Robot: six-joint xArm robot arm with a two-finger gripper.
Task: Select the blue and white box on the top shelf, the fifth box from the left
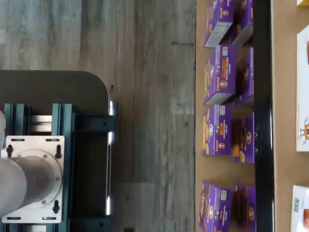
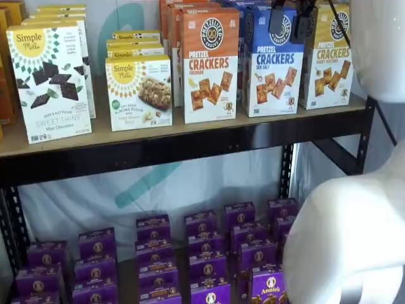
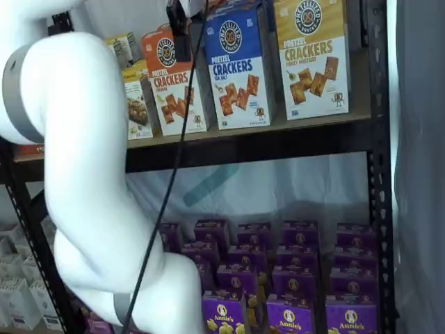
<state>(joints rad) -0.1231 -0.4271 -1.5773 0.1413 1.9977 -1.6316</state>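
Observation:
The blue and white box [image 2: 273, 63] stands upright on the top shelf [image 2: 190, 149], between an orange-topped and a yellow-topped box; it shows in both shelf views [image 3: 240, 66]. My gripper [image 2: 291, 20] hangs from the top edge in a shelf view, in front of the blue box's top. Its two black fingers [image 2: 276, 19] show a gap between them and hold nothing. In a shelf view [image 3: 179, 24] only a side-on black finger and a cable show, left of the box. The wrist view shows only the lower, white part of the blue box.
The orange-topped Cheddar box [image 2: 210, 63] and the yellow-topped box [image 2: 329, 57] flank the blue one. Simple Mills boxes [image 2: 50, 82] stand further left. Purple Annie's boxes [image 2: 209, 253] fill the lower shelf. My white arm [image 3: 90, 174] covers part of both shelf views.

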